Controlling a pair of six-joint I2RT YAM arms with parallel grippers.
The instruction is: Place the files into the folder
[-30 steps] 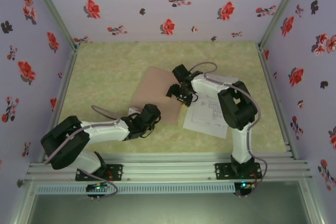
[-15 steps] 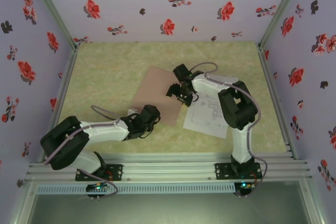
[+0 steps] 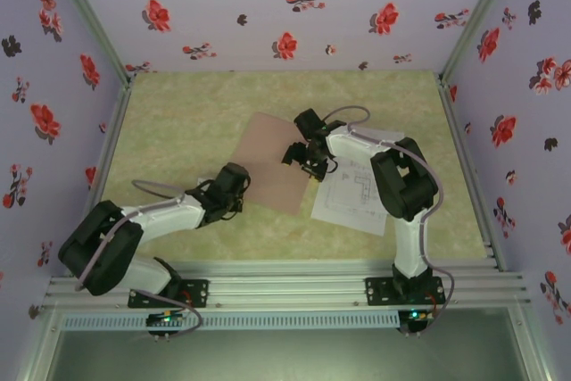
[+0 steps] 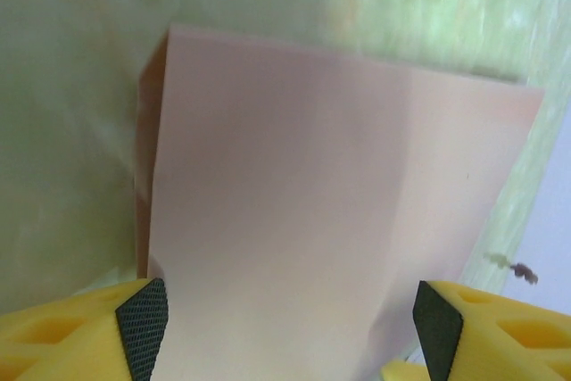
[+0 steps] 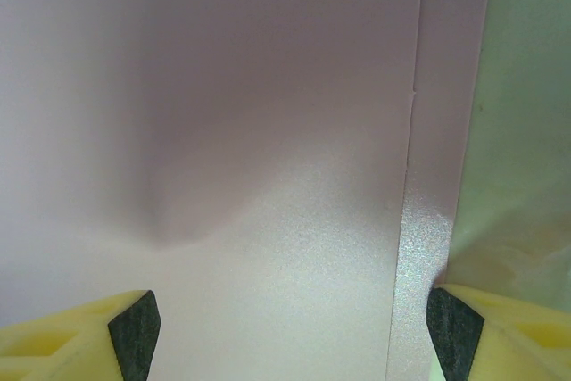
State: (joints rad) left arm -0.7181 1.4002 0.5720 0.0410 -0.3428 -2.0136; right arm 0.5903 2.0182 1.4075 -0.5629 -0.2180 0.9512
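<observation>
**Though nothing is filed yet, all is in place**

As the thin pinkish-brown card folder [image 3: 269,162] lies flat and, it seems, shut in the middle of the frame, my left claw [image 3: 234,183] stands at its lower left edge, jaws wide and gripping nothing. I judge this is to lift the cover. My right claw [image 3: 302,163], wide and empty too, sits over the right edge, perhaps to steady it. The white printed paper sheets [image 3: 357,192] lie just right of it, outside.
</observation>
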